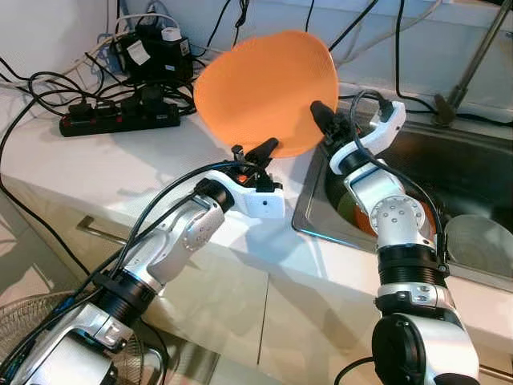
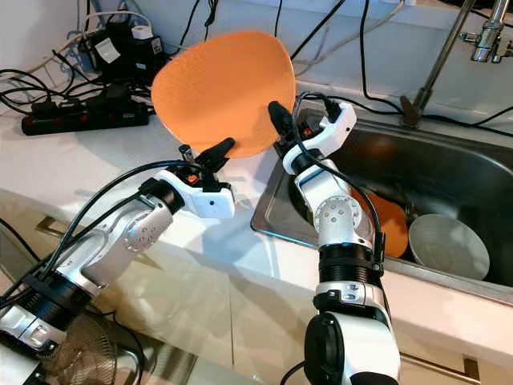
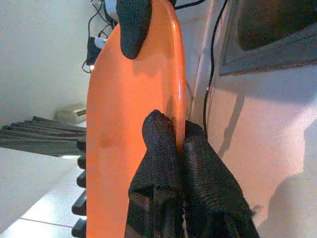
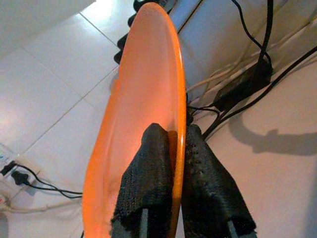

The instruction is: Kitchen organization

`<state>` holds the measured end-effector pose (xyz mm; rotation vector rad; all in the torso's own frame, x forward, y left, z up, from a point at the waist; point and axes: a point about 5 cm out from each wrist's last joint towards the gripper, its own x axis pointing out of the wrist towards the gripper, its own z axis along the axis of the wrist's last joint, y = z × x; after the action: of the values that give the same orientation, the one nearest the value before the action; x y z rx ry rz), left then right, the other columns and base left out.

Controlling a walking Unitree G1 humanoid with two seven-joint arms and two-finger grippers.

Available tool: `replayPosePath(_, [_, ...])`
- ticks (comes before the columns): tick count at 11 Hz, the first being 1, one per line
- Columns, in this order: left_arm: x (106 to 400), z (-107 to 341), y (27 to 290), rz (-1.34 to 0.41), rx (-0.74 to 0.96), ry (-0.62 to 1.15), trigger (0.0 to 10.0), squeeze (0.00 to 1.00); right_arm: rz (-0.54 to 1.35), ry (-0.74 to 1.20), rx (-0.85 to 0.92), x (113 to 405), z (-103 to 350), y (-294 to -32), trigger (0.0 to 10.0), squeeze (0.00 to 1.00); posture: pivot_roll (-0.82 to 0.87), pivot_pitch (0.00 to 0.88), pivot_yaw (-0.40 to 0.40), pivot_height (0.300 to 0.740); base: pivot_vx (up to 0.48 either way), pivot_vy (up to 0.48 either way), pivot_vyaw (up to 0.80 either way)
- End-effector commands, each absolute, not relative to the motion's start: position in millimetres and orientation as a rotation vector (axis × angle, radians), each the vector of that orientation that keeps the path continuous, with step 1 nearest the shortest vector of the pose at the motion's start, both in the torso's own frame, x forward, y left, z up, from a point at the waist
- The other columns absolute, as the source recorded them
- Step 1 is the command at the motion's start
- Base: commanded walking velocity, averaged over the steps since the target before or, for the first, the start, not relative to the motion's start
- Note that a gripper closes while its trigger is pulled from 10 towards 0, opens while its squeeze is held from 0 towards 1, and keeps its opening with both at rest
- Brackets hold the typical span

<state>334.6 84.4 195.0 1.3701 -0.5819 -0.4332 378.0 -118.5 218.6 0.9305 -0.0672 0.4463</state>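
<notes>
Both pincers, left pincer [image 1: 258, 150] and right pincer [image 1: 319, 112], pinching orange plate [image 1: 268, 88] rim above bench [image 1: 96, 172]. Risk: uneven release, plate slips, drops toward sink [image 1: 473, 172].

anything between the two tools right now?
The orange plate: left tool pinches its lower rim, right tool its right rim, held over the counter. Head views show it.

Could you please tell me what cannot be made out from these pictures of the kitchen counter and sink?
- The wall and cables behind the orange plate, eye views: hidden by the plate, pinched at its rim by the left gripper and right gripper.
- The orange dish in the sink, eye views: largely covered by the right arm.
- The tap, right eye view: cut off by the top edge.
- The fan, left eye view: cut off at the corner.
</notes>
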Motion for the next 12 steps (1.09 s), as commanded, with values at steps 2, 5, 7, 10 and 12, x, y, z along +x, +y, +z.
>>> replayPosePath(2, [339,203,91,-0.376,1.296,-0.574,10.0,1.00,0.453,-0.106,0.931,378,229,-125,0.0,0.00,0.23,0.003,-0.045,0.740,0.000,0.000,0.00])
replayPosePath(5, [337,203,89,-0.391,1.262,-0.572,10.0,1.00,0.408,-0.132,0.984,380,231,-131,0.0,0.00,0.23,0.007,-0.045,0.740,0.000,0.000,0.00])
replayPosePath(7, [336,202,88,-0.396,1.263,-0.578,10.0,1.00,0.324,-0.177,1.056,384,234,-144,0.0,0.00,0.24,0.006,-0.045,0.740,0.000,0.000,0.00])
replayPosePath(10, [334,198,86,-0.416,1.241,-0.567,10.0,0.00,0.050,-0.269,1.114,389,230,-186,0.0,0.00,0.24,0.006,-0.047,0.740,0.000,0.000,0.00])
replayPosePath(12, [334,195,88,-0.403,1.126,-0.517,10.0,0.00,-0.192,-0.355,1.054,385,225,-226,0.0,0.00,0.24,0.007,-0.048,0.740,0.000,0.000,0.00])
